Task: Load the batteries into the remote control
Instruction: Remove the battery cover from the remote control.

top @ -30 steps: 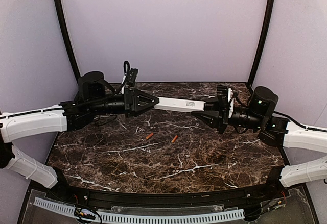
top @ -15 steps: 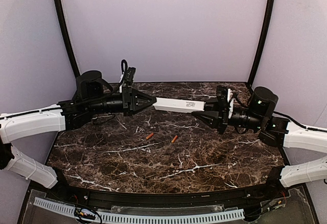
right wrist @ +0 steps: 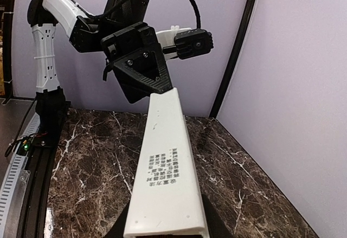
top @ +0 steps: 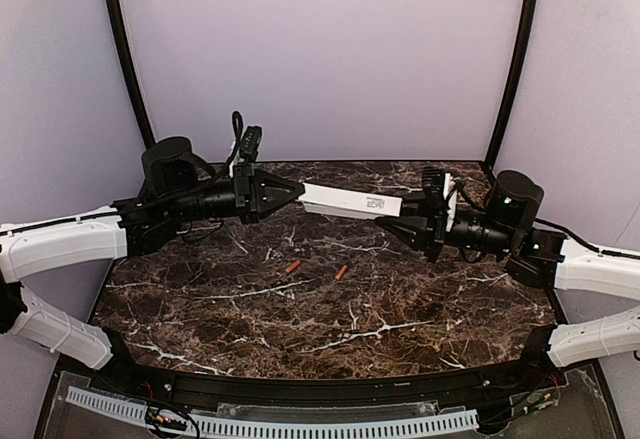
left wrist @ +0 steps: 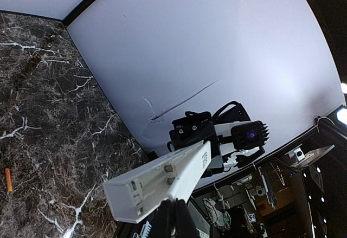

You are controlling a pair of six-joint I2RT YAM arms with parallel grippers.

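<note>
Remote control (top: 350, 202) is in the air above the bench (top: 300, 329), spanning both arms. Right hand (top: 385, 221) is clamped on its right end. Left hand (top: 297, 191) has its fingers together, tips at the left end; can't tell if it pinches anything. Left battery (top: 292, 267) and right battery (top: 341, 272) lie loose on the bench below.

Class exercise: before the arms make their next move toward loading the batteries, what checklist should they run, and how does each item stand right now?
1. Right gripper shut on remote control: ok.
2. Left gripper shut at its other end; firm hold: cannot tell.
3. Battery recess uncovered: ok.
4. Both batteries lying on table, apart: ok.
5. A gripper free to fetch a battery: not ok.
</note>
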